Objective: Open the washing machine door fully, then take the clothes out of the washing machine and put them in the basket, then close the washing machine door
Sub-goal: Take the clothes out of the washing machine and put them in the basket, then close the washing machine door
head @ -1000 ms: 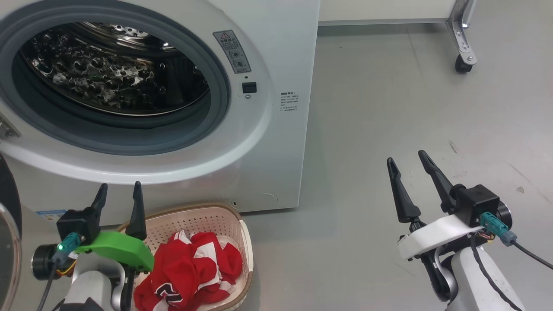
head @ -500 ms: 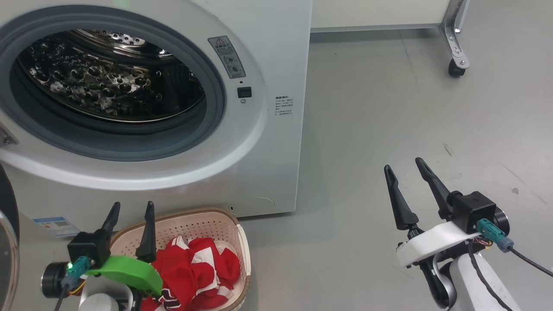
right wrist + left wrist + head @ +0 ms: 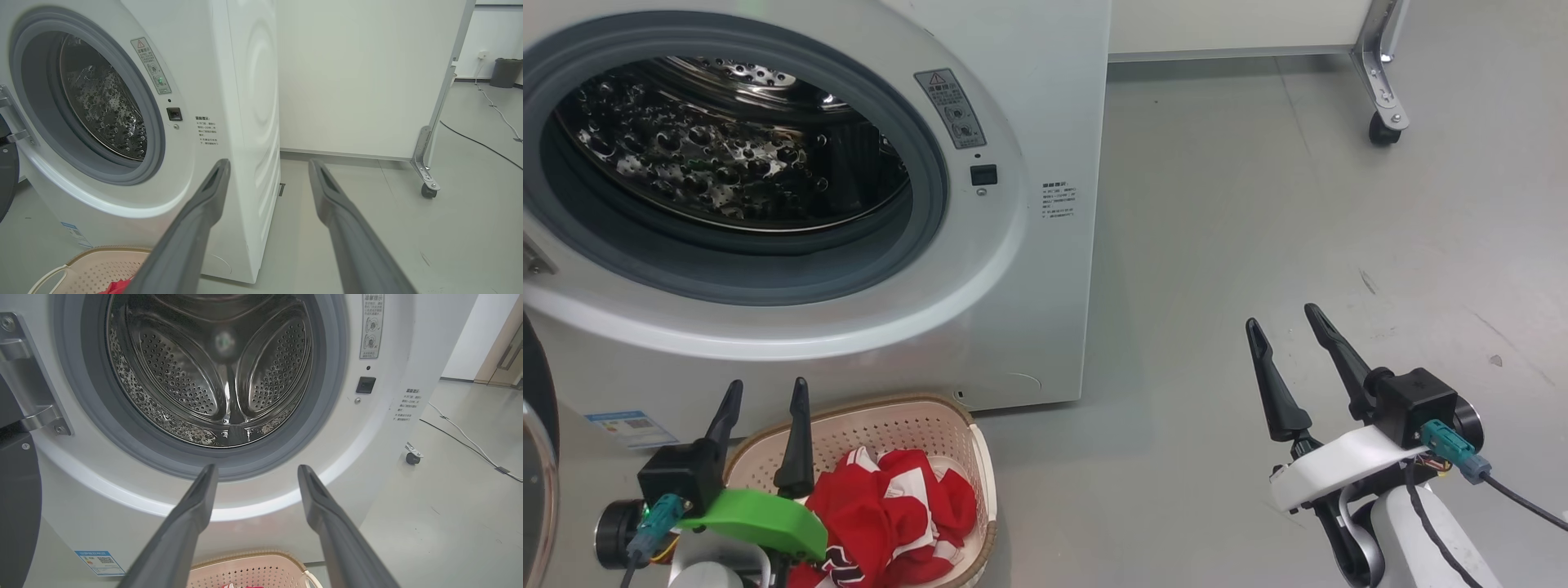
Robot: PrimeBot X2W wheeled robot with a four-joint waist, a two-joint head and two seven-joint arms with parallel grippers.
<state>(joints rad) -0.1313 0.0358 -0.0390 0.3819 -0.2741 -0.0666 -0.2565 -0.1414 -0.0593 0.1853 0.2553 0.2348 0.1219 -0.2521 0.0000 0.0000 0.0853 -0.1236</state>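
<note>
While the washing machine (image 3: 1013, 269) stands with its round mouth uncovered, you have the washing machine door (image 3: 18, 506) swung out at the machine's left side. Its black rim hangs off the metal hinge (image 3: 36, 396) there. Inside the machine's grey rubber ring (image 3: 927, 180), the steel drum (image 3: 727, 155) shows bare perforated metal and raised ribs.

Below the machine's mouth, your left gripper (image 3: 769, 384) hangs in front of the lower panel, its two dark fingers spread apart with nothing between them. In the left wrist view they point at the bottom edge of the rubber ring. A small blue label (image 3: 629, 426) sits low on the machine's front, left of that gripper.

The basket (image 3: 915, 403) stands on the floor close in front of the machine's foot, toward its right corner; you cannot tell whether it touches the panel. The clothes (image 3: 890, 506) lie bundled inside the basket, red with white stripes and a patch of dark lettering low down.

Right of the machine, well apart from its side panel, your right gripper (image 3: 1281, 315) hovers over the grey floor (image 3: 1217, 245). Its fingers are wide apart and empty. Further right and behind the machine, a metal leg with a caster (image 3: 1380, 131) rests on the floor.
</note>
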